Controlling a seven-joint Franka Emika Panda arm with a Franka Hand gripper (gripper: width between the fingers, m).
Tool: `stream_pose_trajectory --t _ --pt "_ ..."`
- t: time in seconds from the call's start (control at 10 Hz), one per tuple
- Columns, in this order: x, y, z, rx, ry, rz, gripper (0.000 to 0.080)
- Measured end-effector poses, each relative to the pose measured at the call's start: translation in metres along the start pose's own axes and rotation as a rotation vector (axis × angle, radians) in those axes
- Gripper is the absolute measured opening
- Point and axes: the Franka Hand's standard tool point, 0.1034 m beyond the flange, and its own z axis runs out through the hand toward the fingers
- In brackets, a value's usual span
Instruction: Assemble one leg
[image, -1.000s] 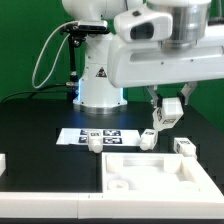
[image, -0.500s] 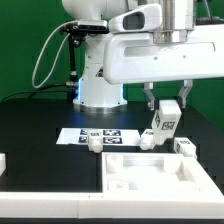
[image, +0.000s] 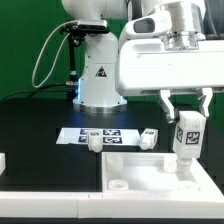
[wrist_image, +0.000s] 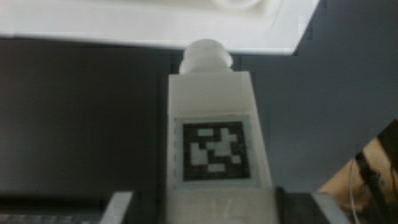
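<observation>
Black surface under a green backdrop carries the white holed panel (image: 150, 166) just beneath the pincer (image: 187, 117), which pinches the leg (image: 186, 146) upright, so pickup seems done, while seating and twisting it in remain.

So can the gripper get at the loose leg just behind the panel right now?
Probably not yet: the gripper is shut on another leg. Nothing stands over the loose leg, so it looks reachable afterwards.
</observation>
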Motion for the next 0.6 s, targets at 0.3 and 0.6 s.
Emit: stream_pose_trajectory --t 0.3,0.6 --pt "-0.0063 0.0021 0.0034 -0.005 0.01 -0.01 0.0285" --pt "-0.0123 -0.0005 0.0093 -0.003 0.029 -0.023 0.0285"
